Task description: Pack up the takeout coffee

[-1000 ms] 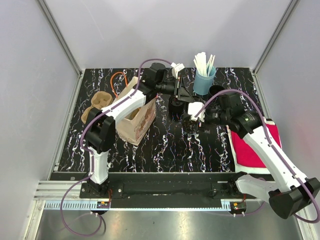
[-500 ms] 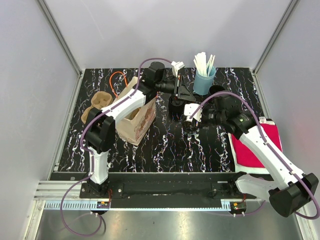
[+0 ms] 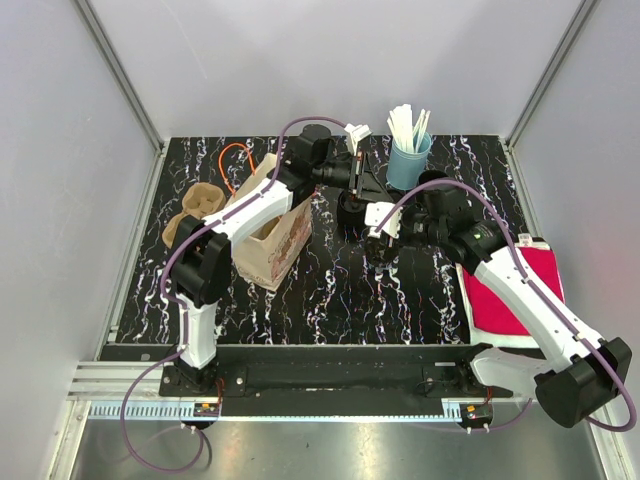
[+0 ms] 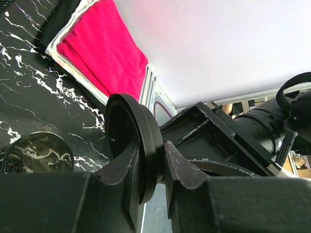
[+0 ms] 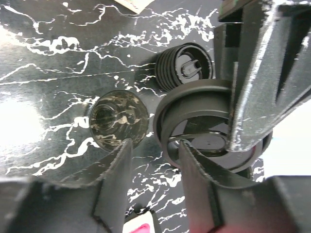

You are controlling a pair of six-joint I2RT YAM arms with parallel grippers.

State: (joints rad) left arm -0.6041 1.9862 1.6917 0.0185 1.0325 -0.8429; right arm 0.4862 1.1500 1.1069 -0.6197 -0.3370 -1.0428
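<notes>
Lidding looks to be the step in hand: a black lid is pinched on edge between the nearly closed fingers of the left gripper and is held off the table, toward the middle of its far edge. The right gripper is set at the lid's rim with its jaws about half apart; nothing is seen gripped in them, and whether one finger touches the rim cannot be told. An open cup stands on the table just beside and below the lid, with a stack of lids near it. Next, it is judged, the lid must be turned flat, centred over the cup's mouth and pressed down evenly, with the cup steadied, since a tilted lid could tip it; the bag is left for later
</notes>
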